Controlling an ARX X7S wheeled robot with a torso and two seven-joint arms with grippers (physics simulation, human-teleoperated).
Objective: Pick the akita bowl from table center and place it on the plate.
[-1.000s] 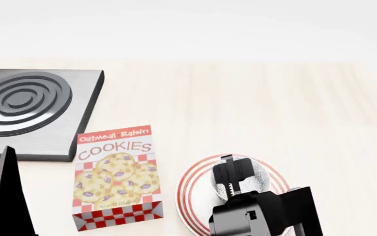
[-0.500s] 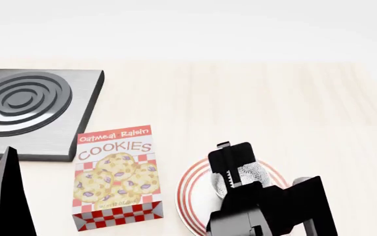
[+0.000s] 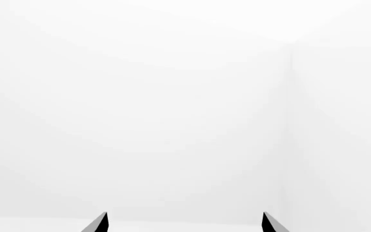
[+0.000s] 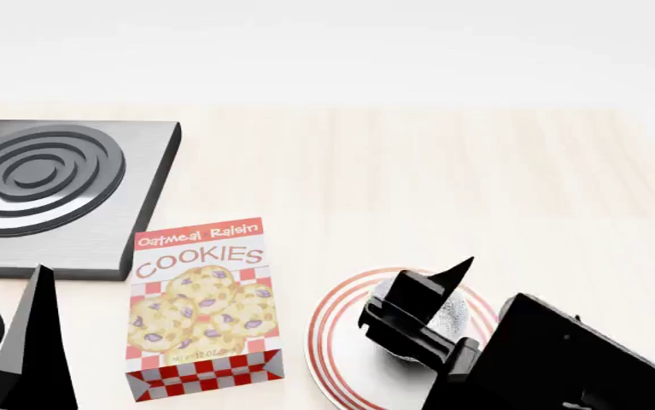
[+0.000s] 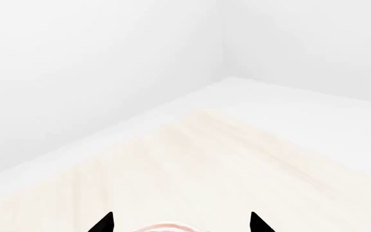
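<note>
The akita bowl (image 4: 453, 314), white with a grey speckled pattern, sits on the plate (image 4: 339, 342), a wide white plate with red rings near the table's front edge. My right gripper (image 4: 428, 289) hangs tilted just over the bowl and hides its left part. Its fingers are spread and hold nothing. In the right wrist view the right gripper (image 5: 180, 223) shows two black tips far apart, with a curved pinkish rim (image 5: 166, 227) between them. I cannot tell whether that rim belongs to the plate or the bowl. My left gripper (image 4: 14, 342) stands at the front left, and in the left wrist view the left gripper (image 3: 185, 223) is open on a blank white wall.
An Oatmeal Raisin cookies box (image 4: 201, 303) lies flat just left of the plate. A grey square stove burner (image 4: 54, 192) lies at the back left. Light wooden tabletop (image 4: 476, 188) stretches behind and to the right.
My right gripper has lifted off the bowl and tilted back toward the right, and its arm has swung right. The bowl stays on the plate. The left finger has shifted slightly right.
</note>
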